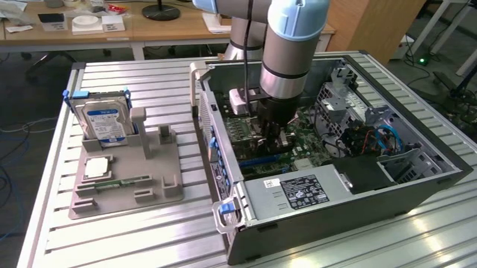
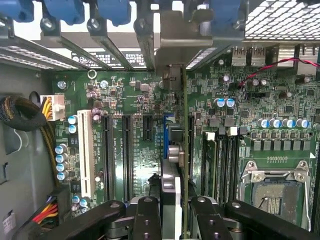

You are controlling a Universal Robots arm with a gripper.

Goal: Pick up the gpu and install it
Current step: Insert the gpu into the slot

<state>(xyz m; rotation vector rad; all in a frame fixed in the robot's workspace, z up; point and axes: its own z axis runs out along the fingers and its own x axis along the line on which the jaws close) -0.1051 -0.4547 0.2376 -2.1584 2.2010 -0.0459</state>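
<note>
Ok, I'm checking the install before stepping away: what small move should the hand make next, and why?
Probably ease the hand straight down a little. It grips the graphics card edge-on over the motherboard, close beside the blue slot, with its metal bracket at the case's rear openings. Whether the card has entered the slot I cannot tell.

The green motherboard [image 2: 150, 95] carries a white slot [image 2: 86, 150]; the gpu [image 2: 185, 160] seems green-edged, the hard drive [image 1: 104, 123] label blue-white.
</note>
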